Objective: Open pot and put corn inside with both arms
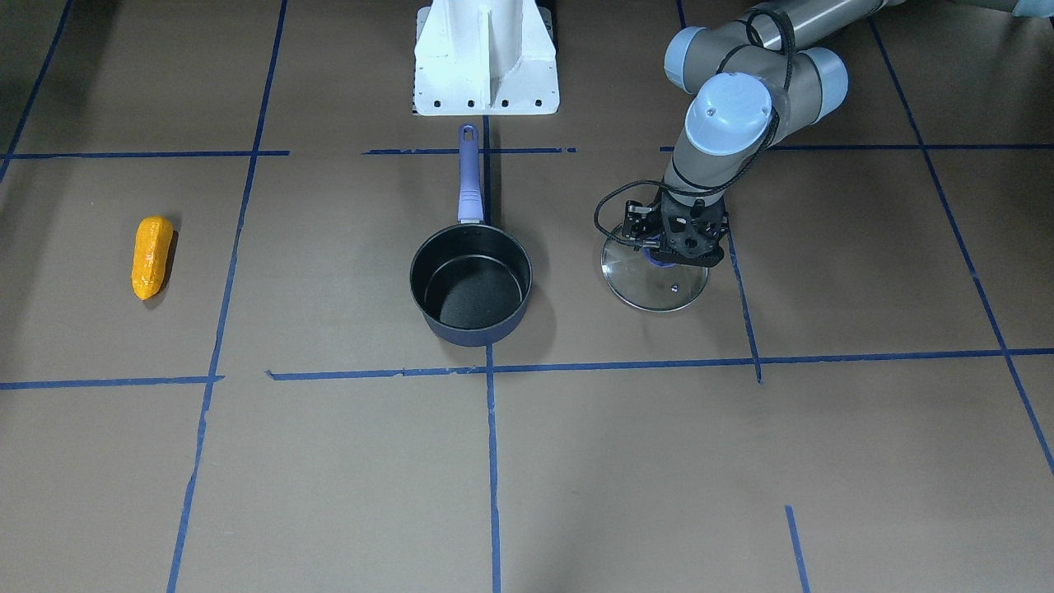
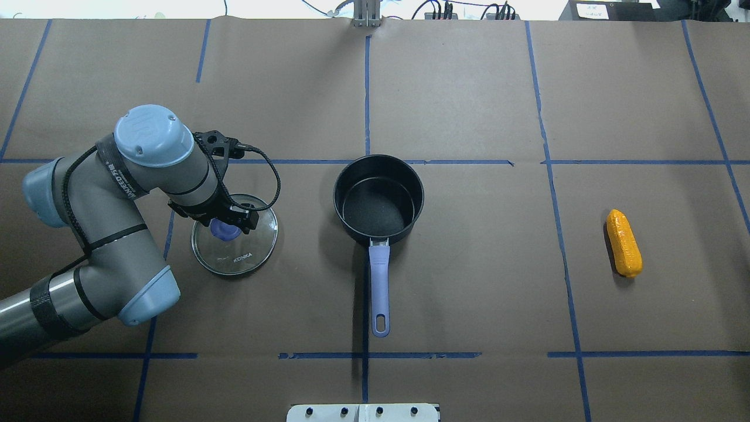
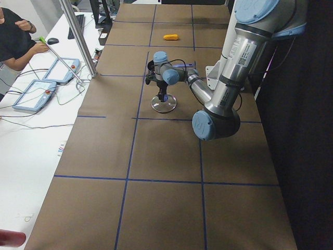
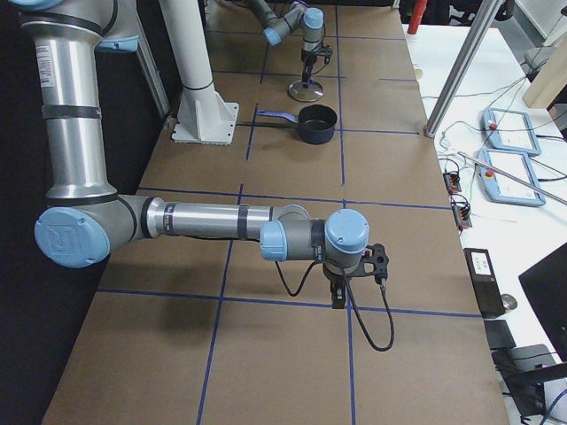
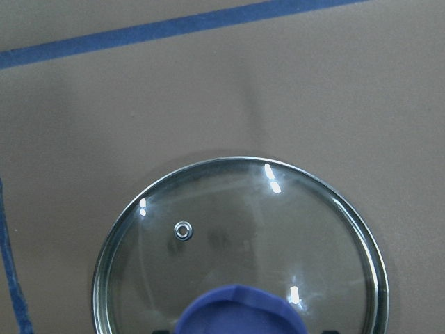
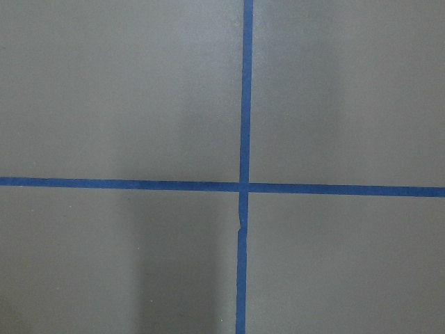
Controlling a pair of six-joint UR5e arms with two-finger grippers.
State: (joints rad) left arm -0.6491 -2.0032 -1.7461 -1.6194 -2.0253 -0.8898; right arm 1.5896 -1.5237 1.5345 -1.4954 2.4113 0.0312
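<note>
Pot (image 2: pixel 375 211) stands open mid-table. Lid (image 2: pixel 246 252) lies flat to its left, apart. I see the left gripper (image 2: pixel 225 225) at the knob, grip unclear. Right gripper (image 4: pixel 341 292) hovers over a tape cross (image 6: pixel 243 186), state unclear. Corn (image 2: pixel 624 243) lies far right.

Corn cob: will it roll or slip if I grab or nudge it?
The corn cob looks rounded with tapered ends and lies on its side, so a sideways nudge would probably roll it. Its glossy, bumpy surface suggests hard plastic: likely stiff and light, possibly slick in a pinch.
</note>
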